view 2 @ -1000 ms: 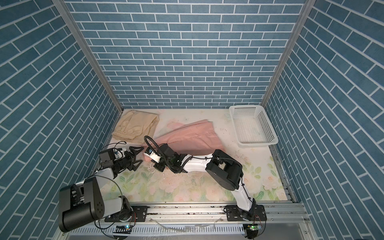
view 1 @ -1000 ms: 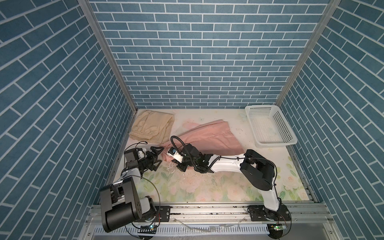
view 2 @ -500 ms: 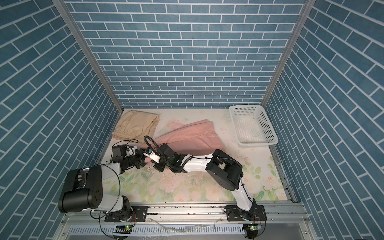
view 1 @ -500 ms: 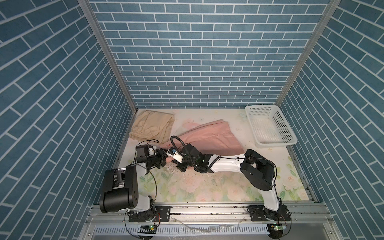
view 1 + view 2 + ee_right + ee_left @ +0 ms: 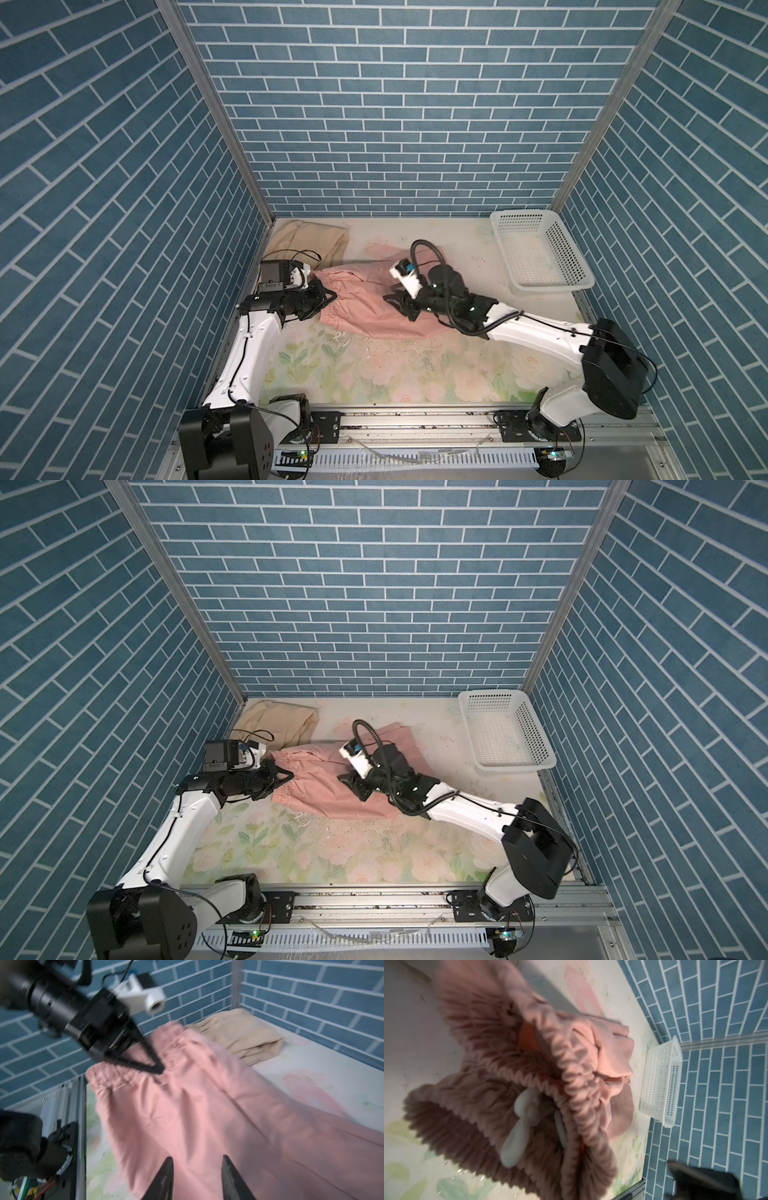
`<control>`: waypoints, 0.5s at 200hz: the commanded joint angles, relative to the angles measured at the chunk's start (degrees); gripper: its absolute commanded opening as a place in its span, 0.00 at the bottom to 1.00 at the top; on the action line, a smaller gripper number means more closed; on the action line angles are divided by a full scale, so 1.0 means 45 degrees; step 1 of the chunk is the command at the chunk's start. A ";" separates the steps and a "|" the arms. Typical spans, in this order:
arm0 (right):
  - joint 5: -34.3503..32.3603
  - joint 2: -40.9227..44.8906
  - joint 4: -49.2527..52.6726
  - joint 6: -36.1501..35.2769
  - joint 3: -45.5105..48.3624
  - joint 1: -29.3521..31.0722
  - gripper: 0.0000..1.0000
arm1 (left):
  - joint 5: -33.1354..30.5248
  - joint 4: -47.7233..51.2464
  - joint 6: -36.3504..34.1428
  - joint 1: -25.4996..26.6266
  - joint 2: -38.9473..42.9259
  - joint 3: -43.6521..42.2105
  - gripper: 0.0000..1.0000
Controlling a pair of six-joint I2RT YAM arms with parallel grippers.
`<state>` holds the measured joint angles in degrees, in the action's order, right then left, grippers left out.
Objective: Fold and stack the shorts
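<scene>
In both top views the salmon pink shorts lie in the middle of the table, and the beige shorts are bunched in the far left corner. The left gripper meets the pink waistband.

The left wrist view shows that gathered waistband, blurred, and a white drawstring.

In the right wrist view the left gripper pinches the waistband. The right gripper has its fingers spread above the pink cloth.
</scene>
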<state>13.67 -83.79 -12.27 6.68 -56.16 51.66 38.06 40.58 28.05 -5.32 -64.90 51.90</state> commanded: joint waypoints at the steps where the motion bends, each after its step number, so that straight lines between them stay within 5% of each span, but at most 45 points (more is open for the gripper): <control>1: 0.0139 -0.0277 0.1748 -0.0325 0.0039 -0.0024 0.30 | -0.0865 0.4296 -0.2430 0.0051 -0.0273 0.1123 0.00; 51: 0.2107 -0.3880 0.1106 -0.0095 -0.1831 0.0433 0.02 | -0.2010 0.7409 -0.3837 -0.0103 -0.1724 0.4244 0.00; 100: 0.2481 -0.6555 0.0904 -0.0173 -0.3203 0.2846 0.00 | -0.2899 0.8321 -0.4497 -0.0341 -0.3104 0.6884 0.00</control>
<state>21.04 -108.81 -6.66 5.69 -66.72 60.16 27.16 73.52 10.94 -6.35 -76.90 78.65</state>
